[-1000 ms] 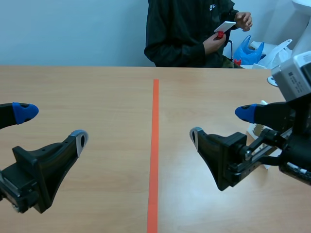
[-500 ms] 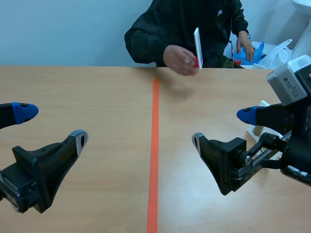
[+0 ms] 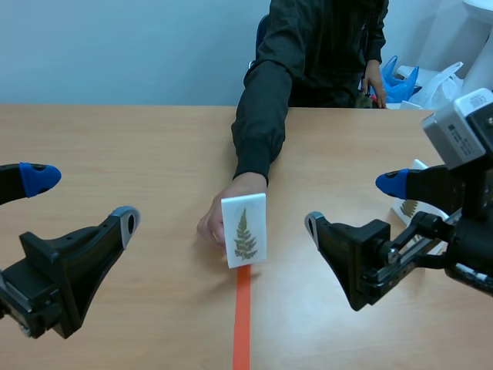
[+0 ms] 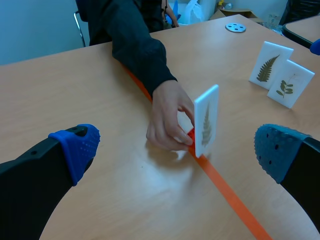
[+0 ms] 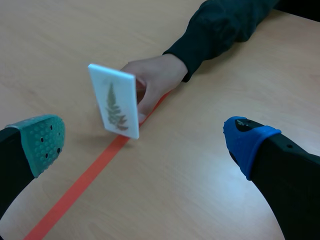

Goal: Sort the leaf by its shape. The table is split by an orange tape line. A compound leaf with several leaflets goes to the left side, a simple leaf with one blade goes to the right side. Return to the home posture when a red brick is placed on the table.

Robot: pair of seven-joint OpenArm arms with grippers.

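Scene view: from between the arms, facing across the desk (image 3: 115, 139) toward the person (image 3: 308, 46).
Left wrist view: near the desk, past the left fingers (image 4: 75, 147), toward the middle.
Right wrist view: likewise, past the right fingers (image 5: 40, 137).
Shared: leaf card (image 3: 244, 230) on the tape line (image 3: 242, 324).

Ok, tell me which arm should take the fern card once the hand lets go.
Left, probably. The fern card stands at the tape line; its many leaflets send it left, the side of the left gripper. The right gripper is equally open. The person's hand holds the card.
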